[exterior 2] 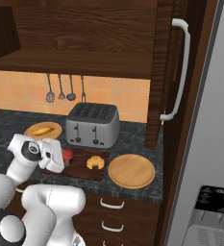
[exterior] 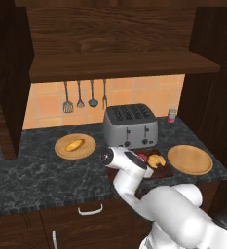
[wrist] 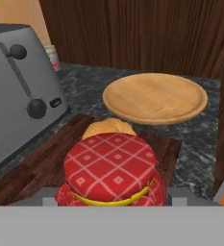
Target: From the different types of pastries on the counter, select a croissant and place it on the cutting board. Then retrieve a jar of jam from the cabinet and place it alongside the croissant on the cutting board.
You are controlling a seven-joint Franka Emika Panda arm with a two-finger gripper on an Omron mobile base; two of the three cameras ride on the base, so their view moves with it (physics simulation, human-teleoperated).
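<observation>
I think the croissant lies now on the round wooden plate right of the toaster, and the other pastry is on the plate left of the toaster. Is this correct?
Not quite. The croissant lies on the cutting board, beside the jar of jam, as the right base view shows. The round plate right of the toaster holds nothing. The other pastry does sit on the plate left of the toaster.

Two round tan wooden plates: one on the left (exterior: pixel 75 146), one on the right (exterior: pixel 190 159). Two golden pastries: a smooth oval bun (exterior: pixel 74 145) and a curved croissant (exterior 2: pixel 95 163). One grey four-slot toaster (exterior: pixel 130 125), one dark reddish-brown cutting board (exterior 2: pixel 80 166), one red-lidded jam jar (wrist: pixel 110 166), four hanging metal utensils (exterior: pixel 85 95), one pale shaker (exterior: pixel 172 115).
</observation>
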